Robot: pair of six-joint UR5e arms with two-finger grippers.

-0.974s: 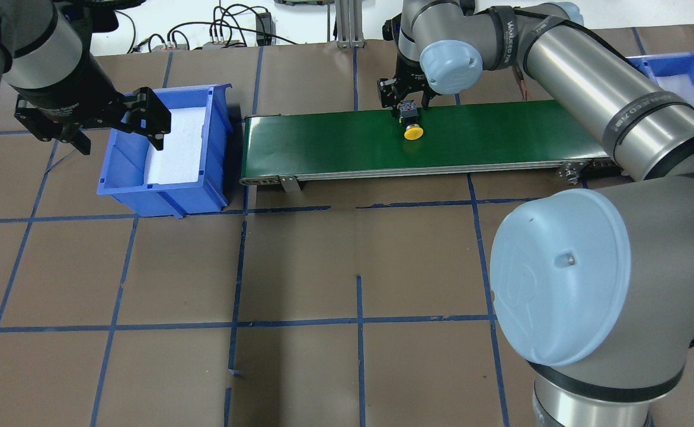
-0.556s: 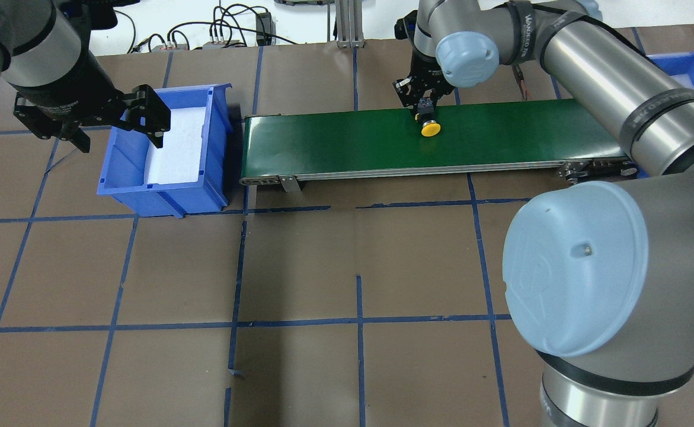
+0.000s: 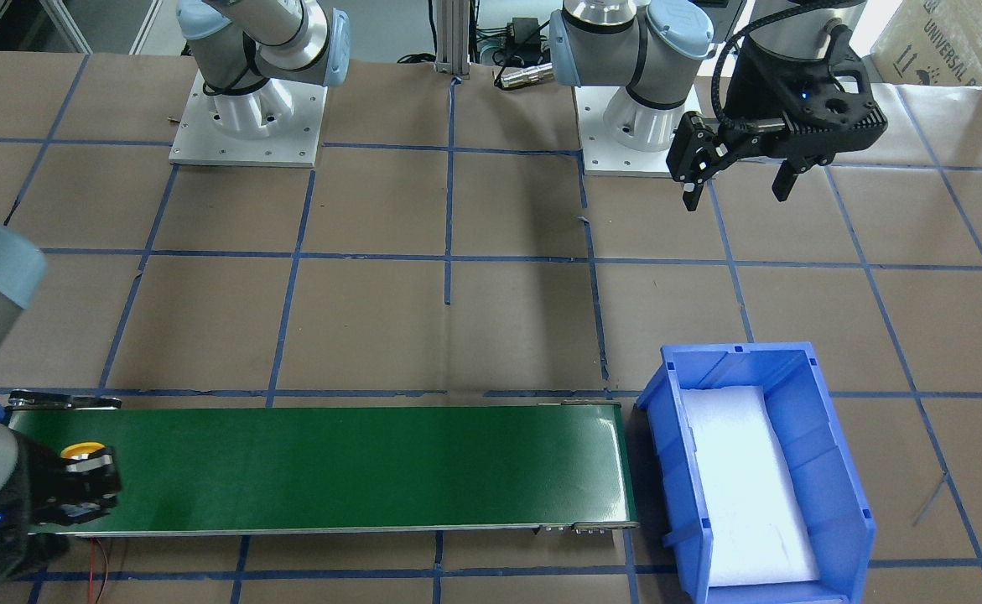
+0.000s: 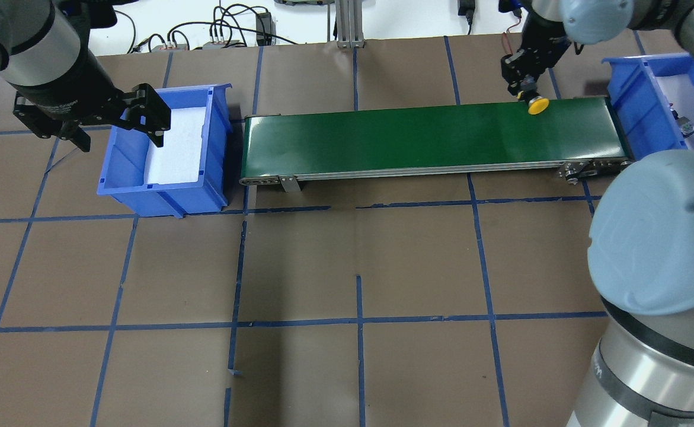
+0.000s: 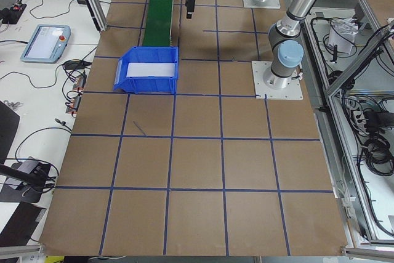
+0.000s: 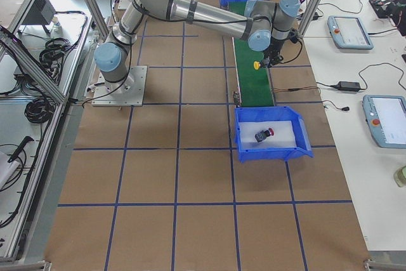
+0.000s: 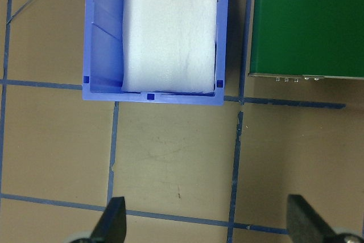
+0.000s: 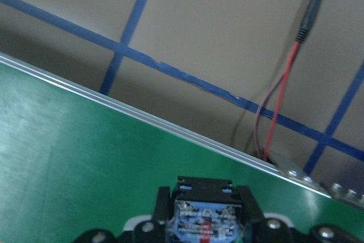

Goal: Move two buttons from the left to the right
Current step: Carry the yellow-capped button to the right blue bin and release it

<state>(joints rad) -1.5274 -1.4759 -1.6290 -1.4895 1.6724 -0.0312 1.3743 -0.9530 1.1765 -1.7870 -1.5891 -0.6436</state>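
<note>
Yellow-capped button (image 4: 538,105) is held by its contact block in right gripper (image 4: 524,91), over conveyor belt (image 4: 412,136) end. It should be lifted clear of the wall of blue bin (image 4: 631,112) just beyond and released away from red button (image 6: 263,135) lying inside. Left gripper (image 3: 735,195), far off, is spread wide, empty.

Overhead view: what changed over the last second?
The right gripper, shut on the yellow button, carried it rightward along the belt, from mid-belt to near the end by the right bin. Nothing was released. The left gripper stayed open near the left bin; belt and bins did not move.
</note>
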